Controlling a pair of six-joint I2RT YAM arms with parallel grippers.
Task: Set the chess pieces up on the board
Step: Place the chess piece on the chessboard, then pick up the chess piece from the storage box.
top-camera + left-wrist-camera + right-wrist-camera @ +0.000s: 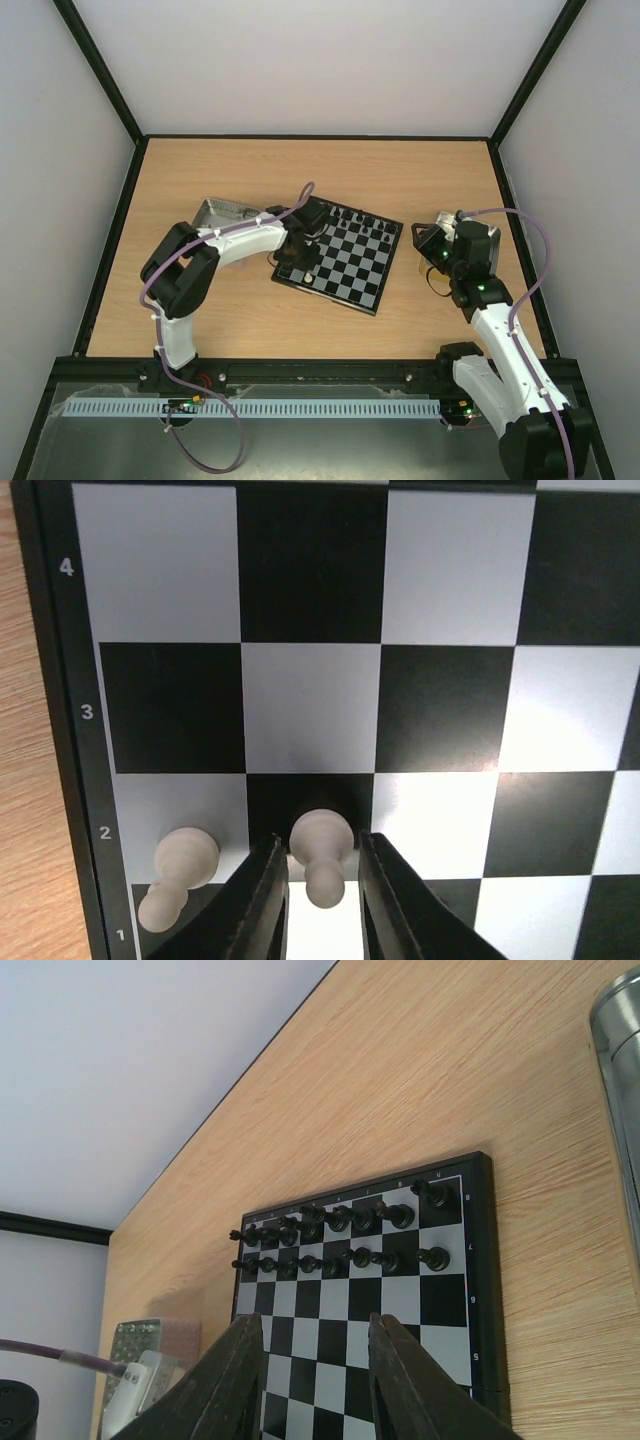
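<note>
the top camera is showing the whole board [345, 262] lying askew on the wooden table [300, 330], with a metal tray [222, 212] just off its far-left corner. the left gripper [300, 258] is hanging over the board's left corner, but from up there the arm is covering whatever is under it. the black pieces [362, 220] are reading only as dark specks along the far edge. the left wrist camera is filling that gap. a cream pawn [322, 840] is sitting between the dark fingers [262, 905] by the row marked 2, and a second cream pawn [185, 865] is standing just to its left in the edge column, apart from it. the jaws are flanking the pawn very closely, and i cannot tell whether they are pressing on it or just clearing it. the fingers are hiding its lower end, so its exact square is hard to make out. the right wrist camera is looking across the board from the other side. there the black pieces are lining up in two rows at the far end, too small to name one by one. the right gripper [317, 1328] is holding its jaws apart with nothing between them. a second shiny tray [618, 1070] is being cut off by that picture's right edge.
</note>
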